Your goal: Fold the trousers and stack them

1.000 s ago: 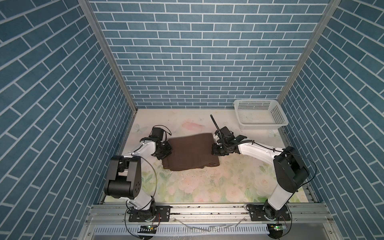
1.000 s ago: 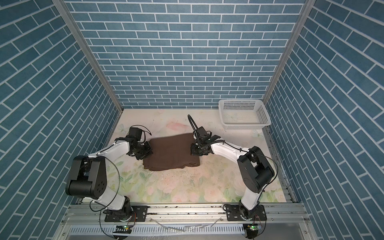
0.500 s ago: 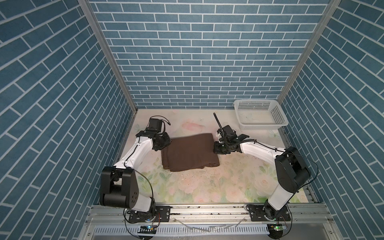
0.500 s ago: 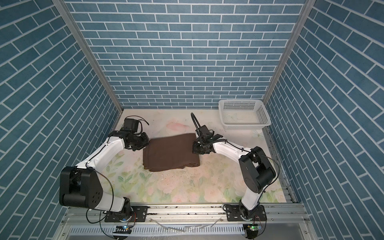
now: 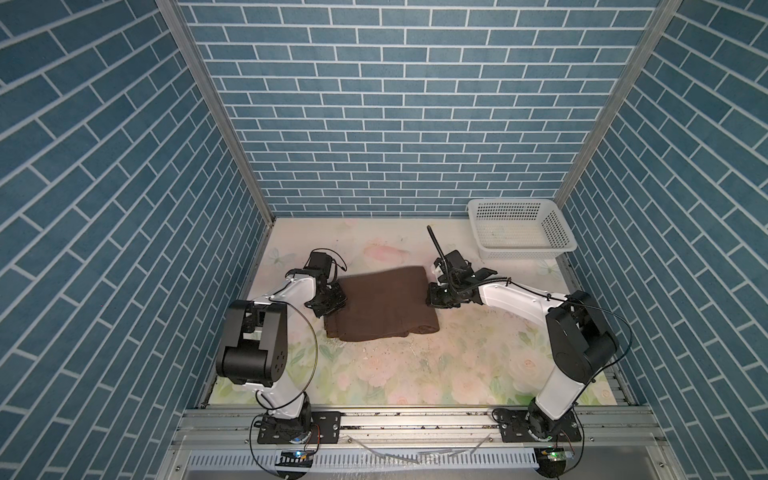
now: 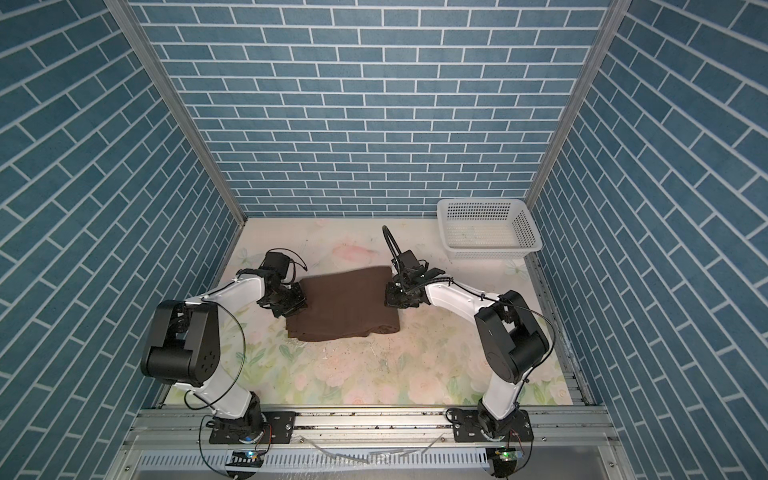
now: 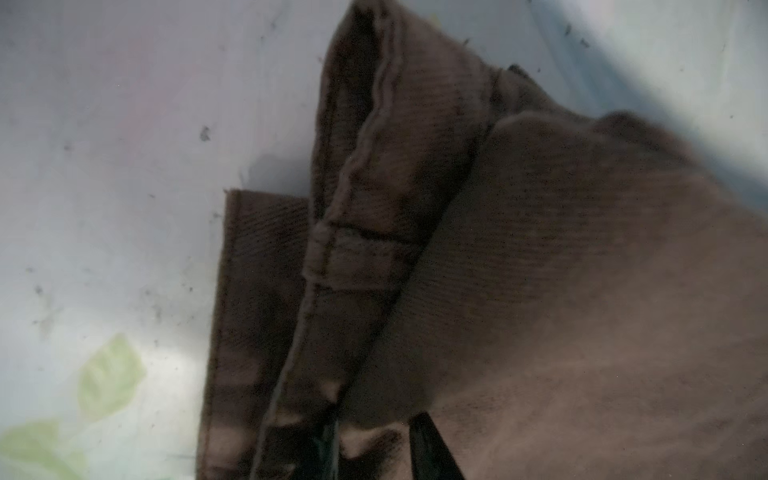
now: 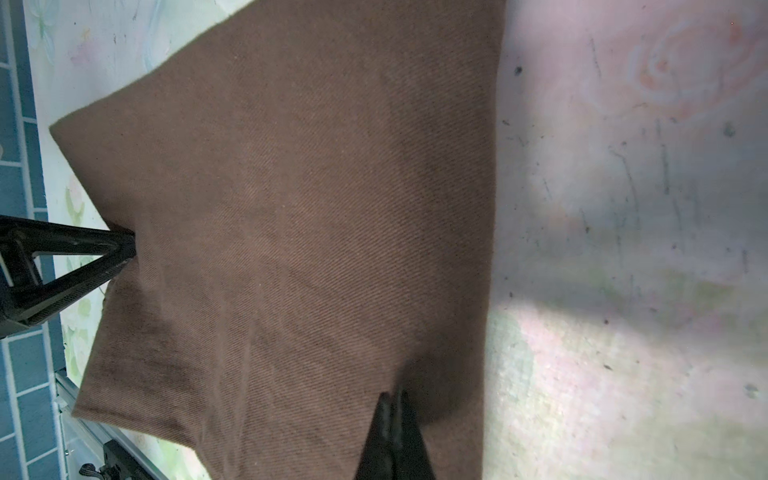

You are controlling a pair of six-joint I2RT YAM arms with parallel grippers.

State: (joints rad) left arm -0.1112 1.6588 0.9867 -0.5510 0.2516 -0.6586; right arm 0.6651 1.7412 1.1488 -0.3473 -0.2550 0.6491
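item: trousers (image 5: 382,303), dark brown twill, folded into a rough rectangle of several layers, lying flat on the floral counter (image 5: 457,353) a little left of centre, between the two arms in both top views (image 6: 345,303). the near edge shows stacked, slightly uneven layers. left claw (image 5: 332,301) sits at the left edge of the fold. in the left wrist view its fingers (image 7: 432,449) stand apart with hemmed, seamed layers of the cloth (image 7: 540,270) bunched between and ahead of them. whether they are pinching that edge cannot be told. one of its fingers (image 8: 122,249) touches the cloth's far edge in the right wrist view. right claw (image 5: 434,297) sits at the right edge of the fold. its fingers are pressed together (image 8: 392,395), tips down against the smooth top layer (image 8: 291,208) close to the edge. whether any fabric is caught between them cannot be told. also present: white perforated plastic basket (image 5: 528,251) in the back right corner of the counter, well apart from the trousers. blue brick-pattern walls (image 5: 395,124) on three sides.
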